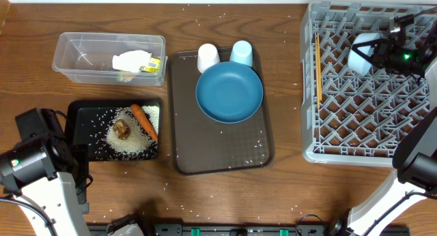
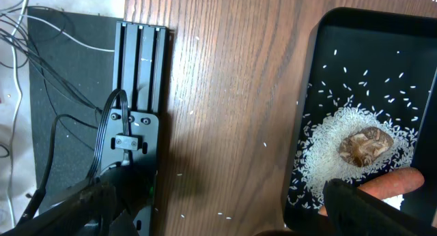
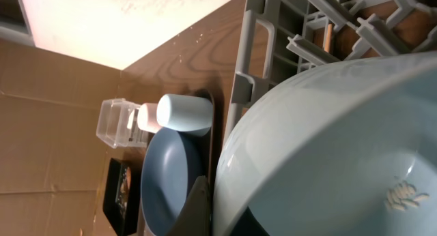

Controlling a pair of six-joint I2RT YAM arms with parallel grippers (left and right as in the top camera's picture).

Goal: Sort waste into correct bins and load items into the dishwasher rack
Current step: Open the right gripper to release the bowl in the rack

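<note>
Two hands are seen. The left hand (image 2: 225,219) is spread wide above the surface (image 2: 232,93), and the black tray (image 2: 382,45) with rice (image 2: 328,161), brown lump (image 2: 365,146) and carrot (image 2: 403,183) lies at its right finger. The right hand (image 1: 381,53) is clamped on the light-blue bowl (image 1: 360,55), which is tilted over the dishwasher rack (image 1: 362,120) beneath it.

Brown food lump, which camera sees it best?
The left wrist view: the brown food lump appears close up, lying on rice. Overhead shows it tiny beside the carrot. The right wrist view does not show it.
</note>
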